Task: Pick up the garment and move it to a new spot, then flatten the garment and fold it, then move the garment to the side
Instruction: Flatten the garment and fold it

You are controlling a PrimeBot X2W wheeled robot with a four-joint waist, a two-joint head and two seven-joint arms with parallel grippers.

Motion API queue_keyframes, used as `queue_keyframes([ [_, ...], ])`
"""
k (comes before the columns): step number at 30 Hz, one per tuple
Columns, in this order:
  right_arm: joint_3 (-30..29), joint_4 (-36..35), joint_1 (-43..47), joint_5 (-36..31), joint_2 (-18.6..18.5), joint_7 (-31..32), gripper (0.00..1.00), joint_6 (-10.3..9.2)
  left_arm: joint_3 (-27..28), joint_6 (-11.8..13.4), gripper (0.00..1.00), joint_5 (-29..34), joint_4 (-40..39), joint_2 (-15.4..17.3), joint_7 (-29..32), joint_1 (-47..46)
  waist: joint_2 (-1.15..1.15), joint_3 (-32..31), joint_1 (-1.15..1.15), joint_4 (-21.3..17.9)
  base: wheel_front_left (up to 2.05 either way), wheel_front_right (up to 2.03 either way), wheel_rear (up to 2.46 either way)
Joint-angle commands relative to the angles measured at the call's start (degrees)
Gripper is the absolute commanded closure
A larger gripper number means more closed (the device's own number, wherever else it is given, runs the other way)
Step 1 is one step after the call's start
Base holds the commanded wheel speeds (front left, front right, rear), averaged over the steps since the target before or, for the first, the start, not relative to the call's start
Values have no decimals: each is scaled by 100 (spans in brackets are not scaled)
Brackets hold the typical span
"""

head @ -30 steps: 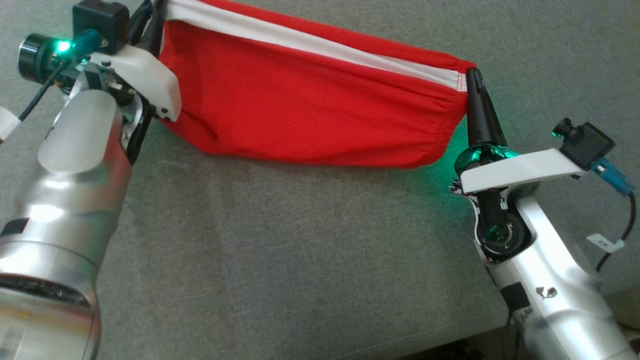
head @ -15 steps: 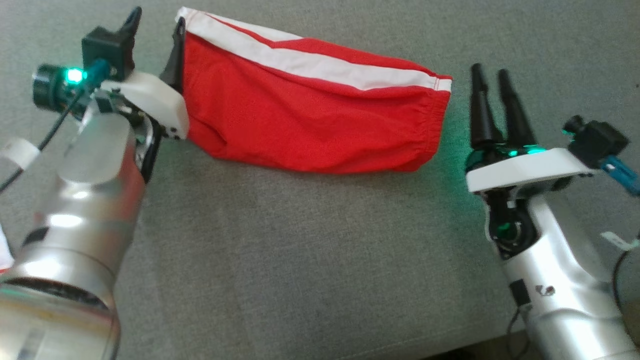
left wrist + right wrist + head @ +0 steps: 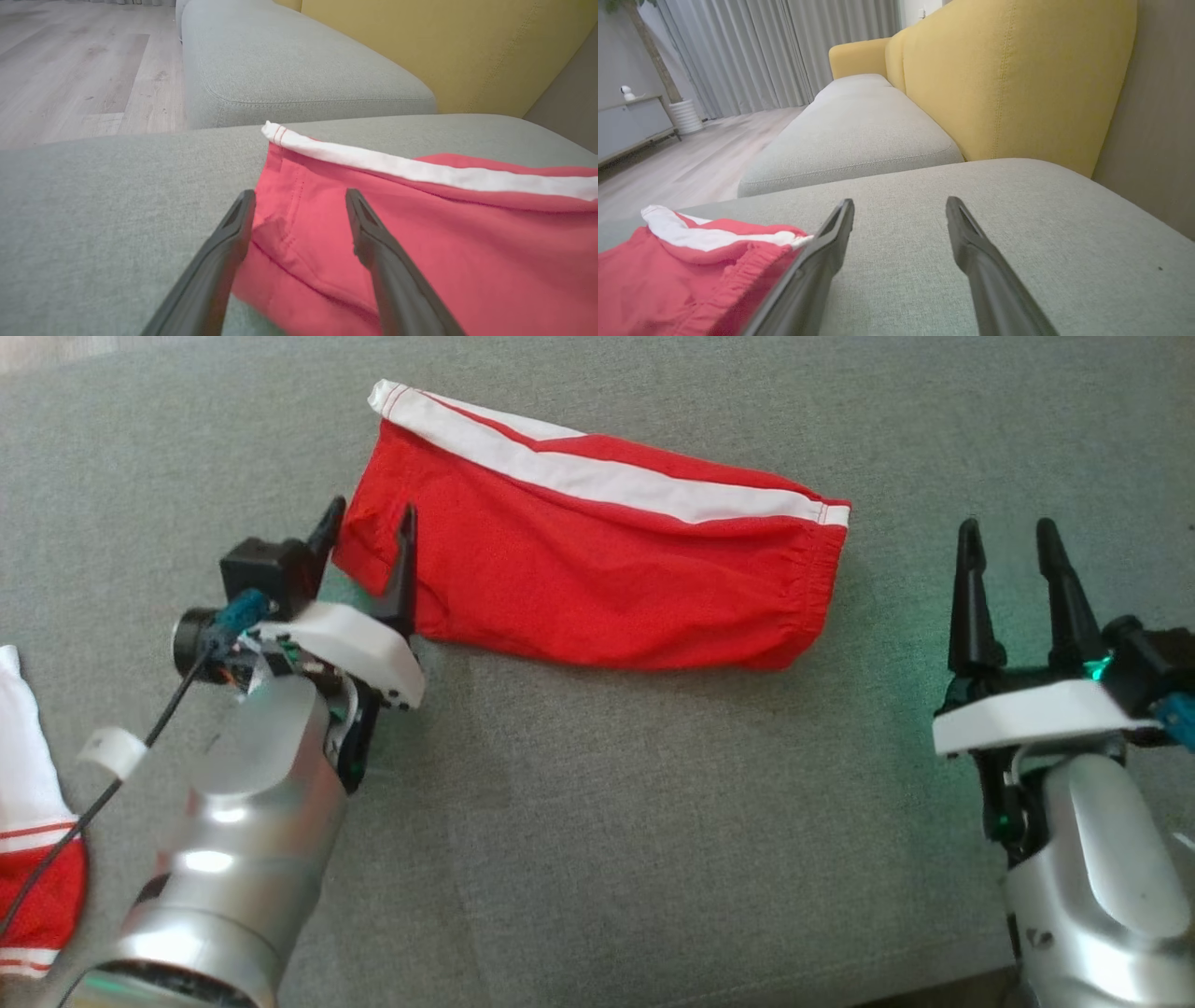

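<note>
The garment [image 3: 597, 560] is a pair of red shorts with a white side stripe, lying folded and flat on the grey sofa cushion [image 3: 597, 821]. My left gripper [image 3: 369, 518] stands open at its left end, one finger over the red hem corner, holding nothing. In the left wrist view the garment [image 3: 420, 233] spreads under and between the two fingers of the left gripper [image 3: 299, 200]. My right gripper [image 3: 1008, 532] is open, a short way right of the elastic waistband. In the right wrist view the garment [image 3: 682, 270] lies at the lower left, beside the right gripper [image 3: 899, 203].
Another red and white garment [image 3: 28, 840] lies at the left edge of the head view. A yellow sofa backrest [image 3: 1008, 79] rises behind the cushion, a second grey cushion [image 3: 859, 135] adjoins it, and wooden floor [image 3: 70, 70] lies beyond.
Both grippers opened and let go of the garment, which had been held taut on the cushion and stayed there. Both arms then drew back toward me; the head view shifted.
</note>
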Motion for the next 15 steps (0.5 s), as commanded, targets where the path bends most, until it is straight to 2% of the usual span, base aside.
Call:
queue_keyframes([
  [1, 73, -203, 67, -103, 55, -37, 0, -4, 200, -34, 0, -22, -157, 116, -53, -93, 0, 3, 1, -8, 0, 0, 0],
  [4, -46, -166, 154, -132, 82, -37, 0, -4, 216, -3, 0, 38, -94, 113, -54, -17, 0, 4, 1, -42, 0, 0, 0],
  [11, -53, -125, 229, -203, 110, -37, 0, -4, 159, 440, 0, 304, 441, 188, -54, 33, 0, 16, 1, -163, 0, 0, 0],
  [15, -38, -125, 224, -256, 117, -37, 0, -4, 182, 589, 0, 273, 819, 144, -54, -18, 0, 47, 1, -199, 0, 0, 0],
])
